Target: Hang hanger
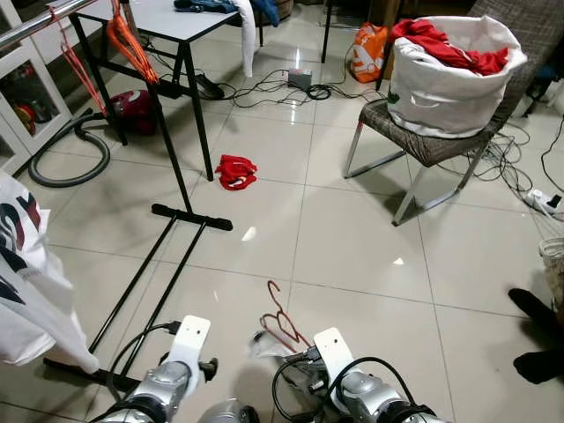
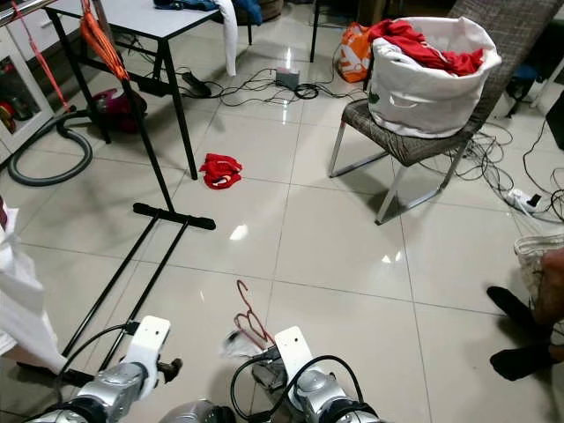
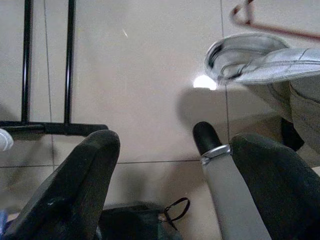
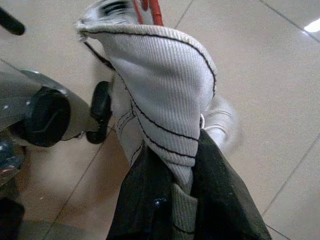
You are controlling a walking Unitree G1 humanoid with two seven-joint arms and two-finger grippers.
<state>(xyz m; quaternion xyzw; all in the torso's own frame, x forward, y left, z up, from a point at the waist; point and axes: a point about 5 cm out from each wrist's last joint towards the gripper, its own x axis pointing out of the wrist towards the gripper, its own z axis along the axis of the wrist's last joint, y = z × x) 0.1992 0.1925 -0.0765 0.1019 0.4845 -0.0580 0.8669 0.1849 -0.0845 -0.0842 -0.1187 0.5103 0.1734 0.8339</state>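
Gripping a ribbed white garment [image 4: 165, 100] between its two black fingers, the right gripper [image 4: 182, 200] hangs low over glossy beige floor tiles [image 1: 352, 238], a thin red wire hanger [image 1: 280, 319] threaded through the cloth. Beside it, the left gripper [image 3: 170, 165] hovers with fingers spread near the black clothes rack base [image 1: 191, 216].

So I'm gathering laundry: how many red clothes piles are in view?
2: one red pile lies on the floor beside the rack; another sits in the white bag on the chair. More may be hidden.
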